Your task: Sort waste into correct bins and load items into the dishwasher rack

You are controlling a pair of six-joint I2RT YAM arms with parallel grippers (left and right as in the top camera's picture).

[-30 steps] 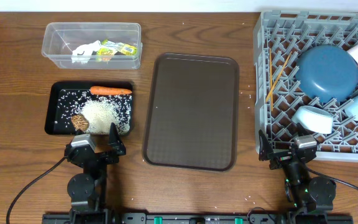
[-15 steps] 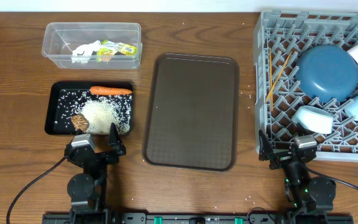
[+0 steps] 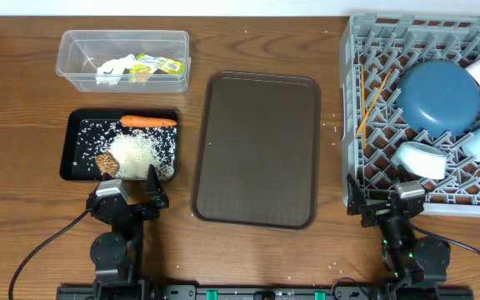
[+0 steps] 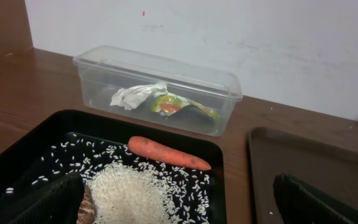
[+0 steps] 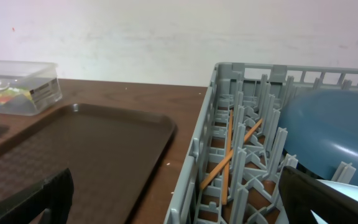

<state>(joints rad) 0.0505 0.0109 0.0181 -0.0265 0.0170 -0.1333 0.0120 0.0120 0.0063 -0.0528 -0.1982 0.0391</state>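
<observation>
Sort check | left gripper released, empty, by black tray | right gripper released, empty, at rack | carrot, rice in tray; wrappers in tub; dish, chopsticks in rack | I judge sorting done; I'd park arms low, off the rack.

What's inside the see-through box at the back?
Inside the clear tub lie crumpled white paper and yellow-green wrappers, next to each other. The rest of its floor looks bare. Anything underneath the paper and wrappers is covered, so that cannot be told.
</observation>
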